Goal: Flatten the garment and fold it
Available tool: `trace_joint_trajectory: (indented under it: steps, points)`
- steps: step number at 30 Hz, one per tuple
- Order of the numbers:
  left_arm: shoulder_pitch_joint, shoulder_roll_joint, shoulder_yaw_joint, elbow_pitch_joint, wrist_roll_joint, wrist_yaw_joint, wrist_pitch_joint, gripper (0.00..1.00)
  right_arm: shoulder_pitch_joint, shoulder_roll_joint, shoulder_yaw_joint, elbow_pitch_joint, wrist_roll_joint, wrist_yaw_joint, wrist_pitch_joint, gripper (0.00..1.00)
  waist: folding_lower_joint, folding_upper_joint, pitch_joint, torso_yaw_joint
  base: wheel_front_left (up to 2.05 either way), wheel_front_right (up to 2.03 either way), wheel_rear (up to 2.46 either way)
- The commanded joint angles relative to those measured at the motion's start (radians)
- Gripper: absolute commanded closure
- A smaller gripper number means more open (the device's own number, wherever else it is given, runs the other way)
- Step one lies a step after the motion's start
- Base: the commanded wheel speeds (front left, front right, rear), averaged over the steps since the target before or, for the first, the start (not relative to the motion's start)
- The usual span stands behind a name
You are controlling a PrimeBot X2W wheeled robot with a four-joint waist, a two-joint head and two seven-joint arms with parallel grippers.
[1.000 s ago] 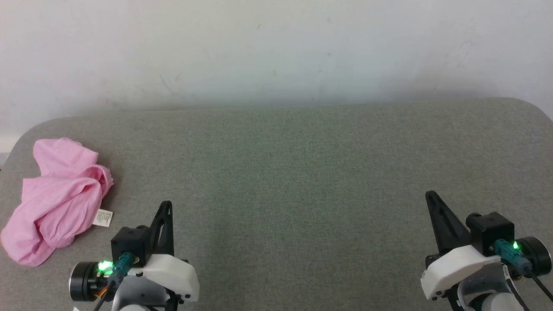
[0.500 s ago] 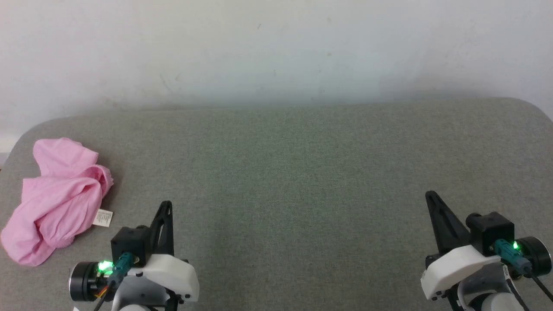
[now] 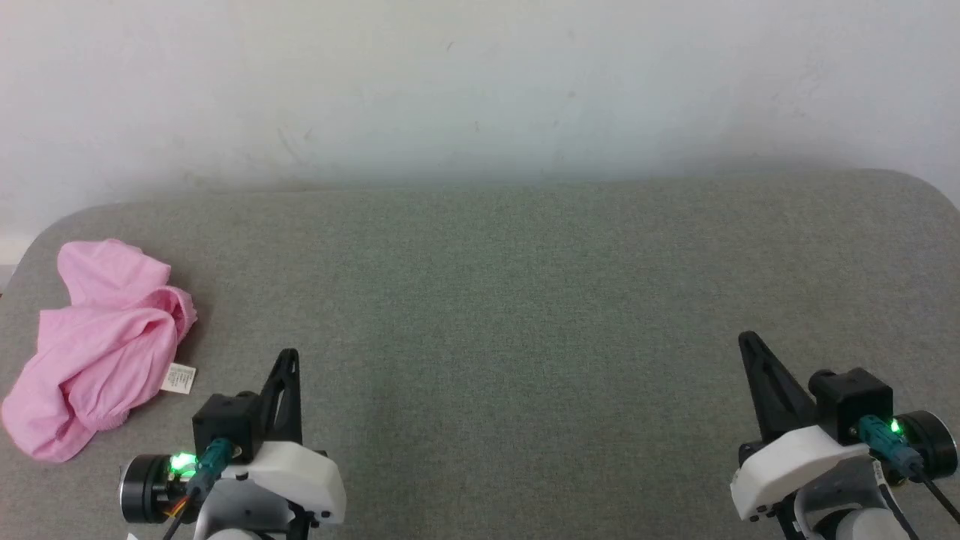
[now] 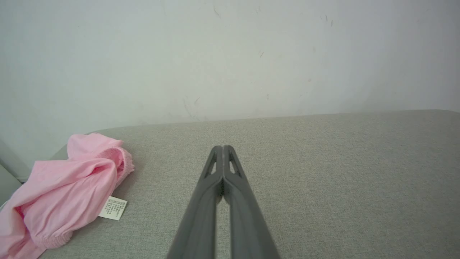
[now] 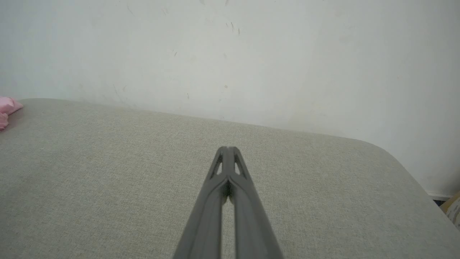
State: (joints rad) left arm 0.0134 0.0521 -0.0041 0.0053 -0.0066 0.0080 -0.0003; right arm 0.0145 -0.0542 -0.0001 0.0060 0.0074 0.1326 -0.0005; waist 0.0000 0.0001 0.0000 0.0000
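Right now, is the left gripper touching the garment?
No: the left wrist view shows the left gripper shut on nothing, with a gap between it and the crumpled garment.

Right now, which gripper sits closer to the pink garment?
The left gripper: the garment lies just beside it at the table's left end, while the right gripper sits far across the table.

The garment [image 3: 97, 345] lies crumpled in a loose pink heap at the left edge of the frame, its gathered waistband bunched, white care label [image 3: 178, 378] sticking out at its lower right.
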Motion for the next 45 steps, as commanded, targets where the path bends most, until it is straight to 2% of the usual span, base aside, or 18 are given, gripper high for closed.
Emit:
trace_joint_trajectory:
  steps: [1, 45]
  points:
    - [-0.013, -0.002, 0.004, -0.005, 0.007, -0.008, 0.0, 1.0, -0.015, 0.004, 0.0, -0.006, -0.007, -0.002, 0.0, 1.0, 0.0, -0.0001, 0.0, 0.0, 0.0, 0.0, 0.0]
    - [-0.013, -0.002, 0.004, -0.005, 0.007, -0.008, 0.0, 1.0, -0.015, 0.004, 0.0, -0.006, -0.007, -0.002, 0.0, 1.0, 0.0, -0.0001, 0.0, 0.0, 0.0, 0.0, 0.0]
